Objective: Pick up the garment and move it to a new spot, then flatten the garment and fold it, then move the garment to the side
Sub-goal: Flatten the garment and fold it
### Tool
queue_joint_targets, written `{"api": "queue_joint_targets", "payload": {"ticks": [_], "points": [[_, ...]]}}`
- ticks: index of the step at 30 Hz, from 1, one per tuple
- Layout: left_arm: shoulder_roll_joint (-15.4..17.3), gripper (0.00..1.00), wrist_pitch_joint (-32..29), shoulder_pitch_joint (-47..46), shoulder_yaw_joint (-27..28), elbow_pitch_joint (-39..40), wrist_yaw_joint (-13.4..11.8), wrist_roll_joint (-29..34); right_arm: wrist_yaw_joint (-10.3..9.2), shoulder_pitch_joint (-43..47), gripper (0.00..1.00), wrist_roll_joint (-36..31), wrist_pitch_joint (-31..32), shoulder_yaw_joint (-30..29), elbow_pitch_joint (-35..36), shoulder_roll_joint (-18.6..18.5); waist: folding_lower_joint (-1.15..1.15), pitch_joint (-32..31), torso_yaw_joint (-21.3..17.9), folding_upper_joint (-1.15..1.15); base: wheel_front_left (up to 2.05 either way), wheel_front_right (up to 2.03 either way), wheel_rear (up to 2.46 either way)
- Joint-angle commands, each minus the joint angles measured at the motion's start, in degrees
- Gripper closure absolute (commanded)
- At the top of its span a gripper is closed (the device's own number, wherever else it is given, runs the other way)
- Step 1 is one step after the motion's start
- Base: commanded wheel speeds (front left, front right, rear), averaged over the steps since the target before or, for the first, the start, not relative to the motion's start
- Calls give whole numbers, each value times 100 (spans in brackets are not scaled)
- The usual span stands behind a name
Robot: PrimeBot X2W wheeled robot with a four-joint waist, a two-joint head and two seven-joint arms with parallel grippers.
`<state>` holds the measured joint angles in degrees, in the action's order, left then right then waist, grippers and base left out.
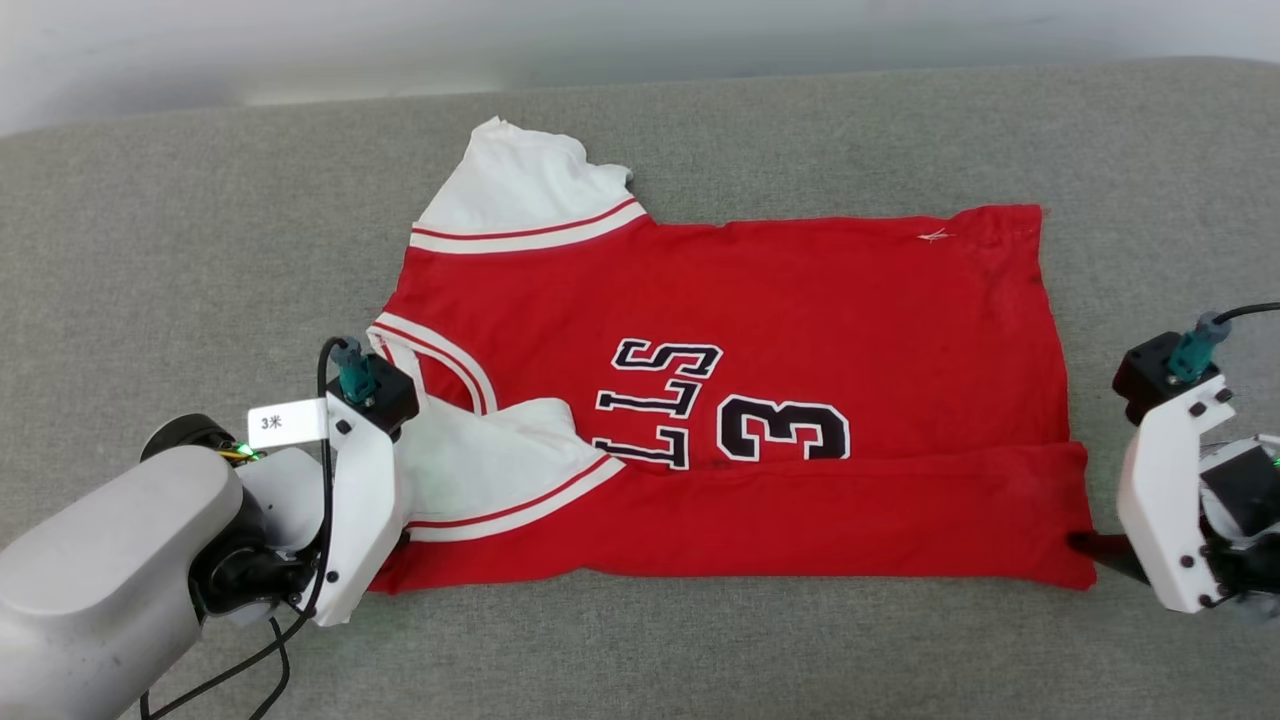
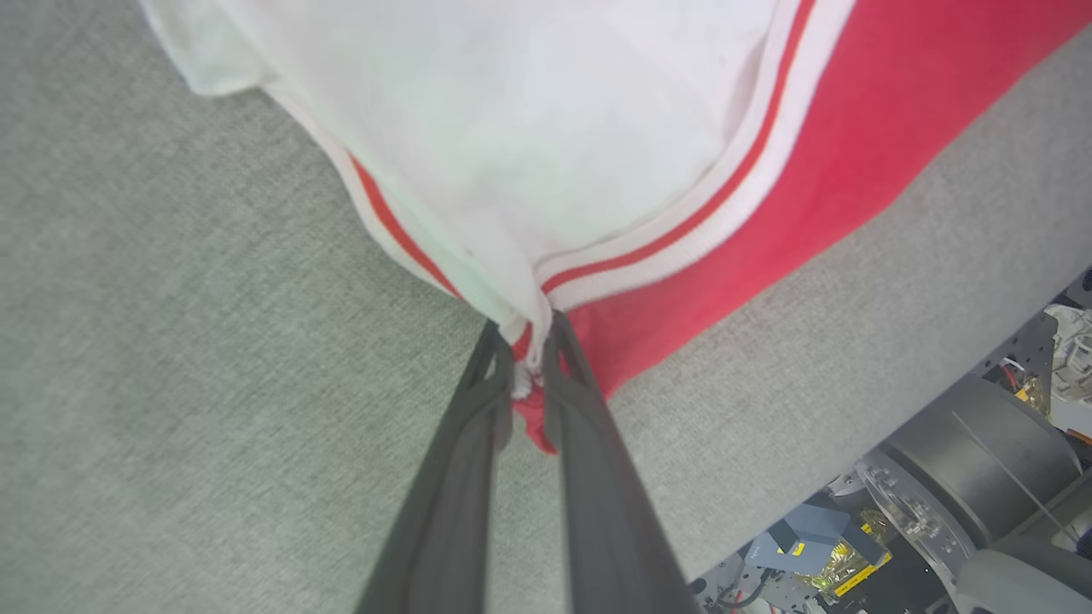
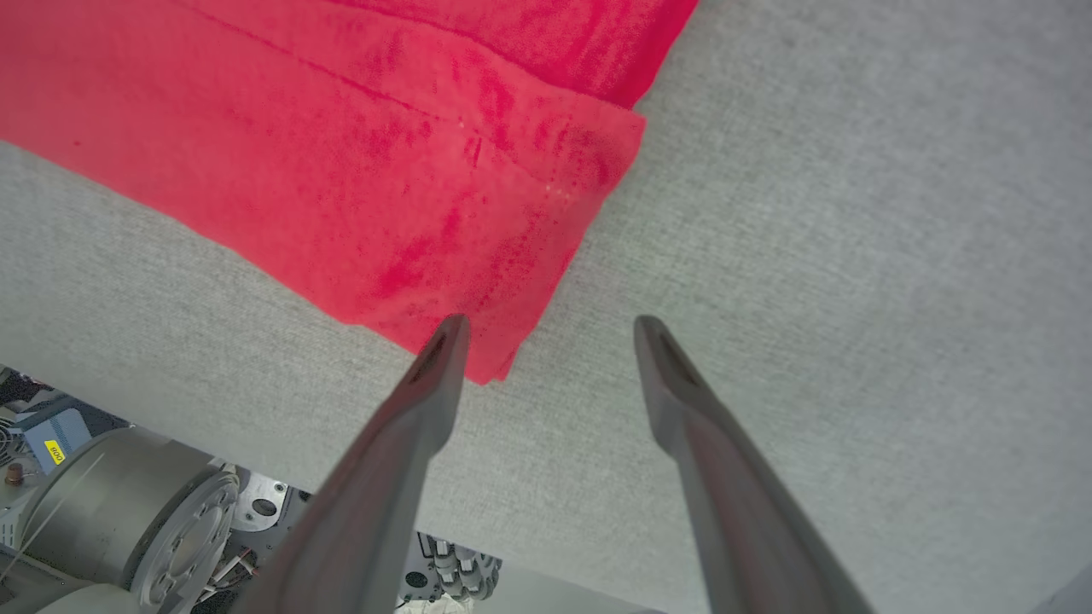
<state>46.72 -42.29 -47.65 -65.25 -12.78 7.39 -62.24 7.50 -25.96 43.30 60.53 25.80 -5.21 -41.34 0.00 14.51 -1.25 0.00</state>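
The garment [image 1: 760, 300], a red jersey with white sleeves and a black number 3, lies spread on the grey surface, its near long edge folded up over the front. My left gripper [image 2: 527, 337] is shut on the garment's near left corner [image 2: 533, 401], pinching the red cloth and striped sleeve trim. In the head view that wrist [image 1: 360, 500] covers the pinch. My right gripper [image 3: 550, 328] is open at the garment's near right corner [image 3: 503, 341], one fingertip [image 1: 1085, 545] touching the hem edge, only the corner's tip between the open fingers.
The grey fabric surface [image 1: 200, 250] runs wide on all sides of the garment. Its near edge drops off to the robot's base hardware [image 2: 981, 477], which is also in the right wrist view [image 3: 136, 520]. A pale wall lies beyond the far edge.
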Motion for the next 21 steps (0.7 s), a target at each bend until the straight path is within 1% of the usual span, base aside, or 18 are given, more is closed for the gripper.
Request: {"api": "queue_joint_targets", "payload": {"ticks": [1, 4, 8, 12, 13, 14, 21], "points": [[18, 100, 39, -84, -31, 29, 0, 27, -2, -54, 0, -43, -61, -6, -168, 164, 0, 59, 40, 0, 0, 0, 0], [33, 100, 76, -129, -62, 68, 0, 37, -3, -12, 0, -78, -243, 19, -513, 438, 0, 127, 71, 0, 0, 0, 0], [48, 100, 131, -164, -121, 108, 0, 39, -1, 266, 0, -117, -439, 330, -999, 727, 0, 188, 85, 0, 0, 0, 0], [74, 100, 187, -135, -179, 127, 0, -7, 6, 387, 0, 37, -722, 509, -1253, 918, 0, 195, 68, 0, 0, 0, 0], [87, 100, 209, -108, -190, 129, 0, -38, 6, 345, 91, 47, -814, 561, -1254, 900, 0, 182, 52, 0, 0, 0, 0], [103, 100, 229, -73, -194, 121, 0, -66, 6, 296, 100, 69, -894, 602, -1255, 867, 0, 151, 34, 0, 0, 0, 0], [249, 100, 345, 95, -217, 161, 0, -258, 0, -35, 100, 237, -1403, 769, -998, 428, 0, -188, -59, 0, 0, 0, 0]]}}
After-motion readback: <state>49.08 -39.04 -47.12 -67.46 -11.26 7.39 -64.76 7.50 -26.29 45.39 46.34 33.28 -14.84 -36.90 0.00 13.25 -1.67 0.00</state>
